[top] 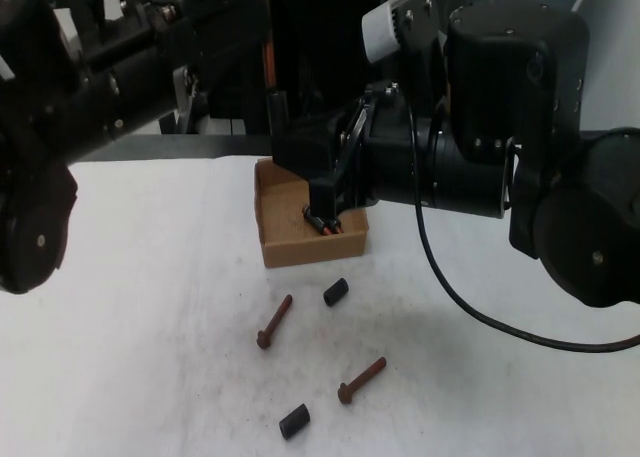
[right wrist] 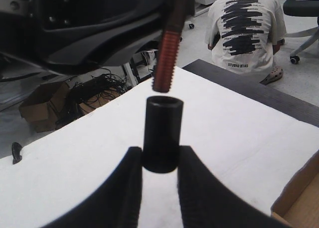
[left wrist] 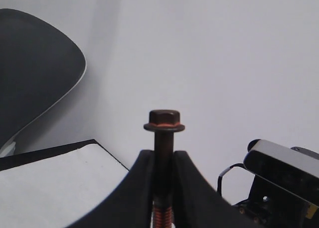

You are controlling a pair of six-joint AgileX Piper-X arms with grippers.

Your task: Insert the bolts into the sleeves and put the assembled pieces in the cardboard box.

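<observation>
My left gripper is shut on a copper-coloured bolt, hex head away from the fingers. My right gripper is shut on a black sleeve, held upright with its open end facing the bolt. The bolt's threaded tip hangs just above the sleeve's mouth, not inside it. In the high view the bolt and sleeve are up in the air behind the cardboard box. Two assembled pieces lie in the box.
On the white table in front of the box lie two loose bolts and two loose sleeves. The right arm's body spans over the table's right side. A box corner is below the right gripper.
</observation>
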